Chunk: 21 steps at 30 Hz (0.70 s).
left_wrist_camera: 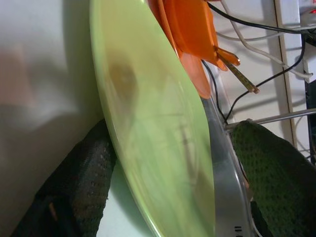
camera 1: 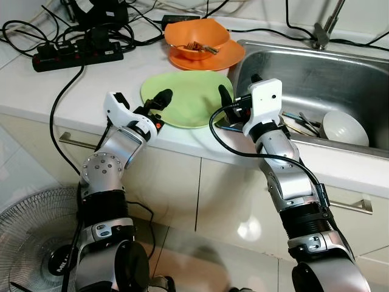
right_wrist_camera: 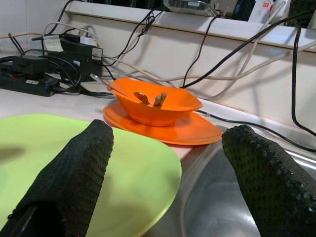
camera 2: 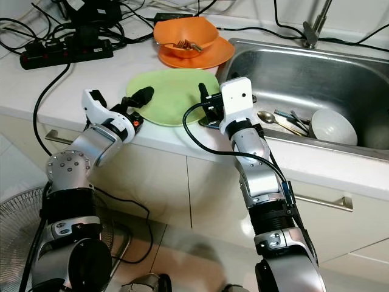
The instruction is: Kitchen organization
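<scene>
A light green plate [camera 1: 188, 97] lies flat on the white counter [camera 1: 97, 85], close to its front edge and just left of the sink [camera 1: 316, 73]. My left gripper [camera 1: 157, 104] is open at the plate's left rim, and the left wrist view shows the green plate [left_wrist_camera: 158, 138] between its fingers [left_wrist_camera: 84, 182]. My right gripper [camera 1: 239, 91] is open at the plate's right rim, over the sink's edge, fingers [right_wrist_camera: 74, 173] wide apart. Behind the plate an orange bowl [camera 1: 197, 39] with cutlery in it sits on an orange plate [right_wrist_camera: 182, 131].
A white bowl [camera 1: 343, 128] and several utensils [camera 1: 298, 121] lie in the sink, with the faucet [camera 1: 322, 30] behind. A black power strip [camera 1: 76, 55] and tangled cables cover the counter's back left. A fan [camera 1: 36, 237] stands on the floor at the lower left.
</scene>
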Tool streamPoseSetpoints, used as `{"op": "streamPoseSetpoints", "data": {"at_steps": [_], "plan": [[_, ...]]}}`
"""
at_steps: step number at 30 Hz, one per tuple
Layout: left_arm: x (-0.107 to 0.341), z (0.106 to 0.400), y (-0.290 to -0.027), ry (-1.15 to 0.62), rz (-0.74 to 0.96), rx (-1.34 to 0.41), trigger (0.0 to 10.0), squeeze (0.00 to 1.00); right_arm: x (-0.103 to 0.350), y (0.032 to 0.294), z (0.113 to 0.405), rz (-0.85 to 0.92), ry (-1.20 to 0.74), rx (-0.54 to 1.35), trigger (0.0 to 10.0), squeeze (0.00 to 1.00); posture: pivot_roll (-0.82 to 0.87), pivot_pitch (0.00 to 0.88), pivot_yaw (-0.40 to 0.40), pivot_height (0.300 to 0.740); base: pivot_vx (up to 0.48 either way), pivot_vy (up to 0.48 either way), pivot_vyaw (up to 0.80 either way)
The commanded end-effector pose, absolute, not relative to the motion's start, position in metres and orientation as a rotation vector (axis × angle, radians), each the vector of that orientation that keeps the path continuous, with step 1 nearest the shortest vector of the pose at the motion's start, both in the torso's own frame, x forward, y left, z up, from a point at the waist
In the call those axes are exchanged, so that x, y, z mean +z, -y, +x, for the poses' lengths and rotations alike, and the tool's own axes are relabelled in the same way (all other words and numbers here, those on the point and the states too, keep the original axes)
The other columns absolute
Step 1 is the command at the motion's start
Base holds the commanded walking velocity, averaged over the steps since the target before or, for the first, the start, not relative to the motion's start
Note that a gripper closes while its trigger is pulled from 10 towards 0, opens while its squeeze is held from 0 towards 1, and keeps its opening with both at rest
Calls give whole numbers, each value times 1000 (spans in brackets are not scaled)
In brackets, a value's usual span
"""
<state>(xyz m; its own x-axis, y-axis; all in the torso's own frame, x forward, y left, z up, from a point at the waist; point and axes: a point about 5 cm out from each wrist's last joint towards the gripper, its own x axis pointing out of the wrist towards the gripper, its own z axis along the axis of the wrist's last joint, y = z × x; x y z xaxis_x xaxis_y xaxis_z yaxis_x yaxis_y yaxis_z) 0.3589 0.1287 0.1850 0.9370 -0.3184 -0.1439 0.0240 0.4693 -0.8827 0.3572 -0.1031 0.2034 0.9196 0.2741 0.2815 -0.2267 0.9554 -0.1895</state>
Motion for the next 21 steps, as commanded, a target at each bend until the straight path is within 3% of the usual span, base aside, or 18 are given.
{"op": "streamPoseSetpoints", "data": {"at_steps": [1,5,6,8,9,18,19,21], "plan": [[114,340,-108,-653,-1054,-122,10000,0,206,105,360,-156,311,255,10000,0,28,89,16,740,0,0,0],[103,337,-110,-699,-1028,-52,9843,0,207,104,359,-150,321,246,10000,0,11,100,31,740,0,0,0],[100,337,-111,-709,-1022,-29,9137,0,207,103,357,-146,323,245,10000,0,10,104,34,740,0,0,0],[98,336,-113,-717,-1018,5,8667,0,206,104,355,-143,323,245,10000,0,13,114,37,740,0,0,0],[97,335,-114,-718,-1011,18,10000,0,204,104,353,-143,320,245,10000,0,15,120,38,740,0,0,0],[90,332,-124,-745,-961,105,10000,0,200,101,349,-131,309,234,10000,0,9,151,67,740,0,0,0],[89,331,-126,-749,-951,121,0,0,199,101,347,-126,307,232,10000,0,8,154,75,740,0,0,0],[89,331,-127,-748,-946,124,0,0,198,101,347,-123,306,231,10000,0,8,152,79,740,0,0,0]]}}
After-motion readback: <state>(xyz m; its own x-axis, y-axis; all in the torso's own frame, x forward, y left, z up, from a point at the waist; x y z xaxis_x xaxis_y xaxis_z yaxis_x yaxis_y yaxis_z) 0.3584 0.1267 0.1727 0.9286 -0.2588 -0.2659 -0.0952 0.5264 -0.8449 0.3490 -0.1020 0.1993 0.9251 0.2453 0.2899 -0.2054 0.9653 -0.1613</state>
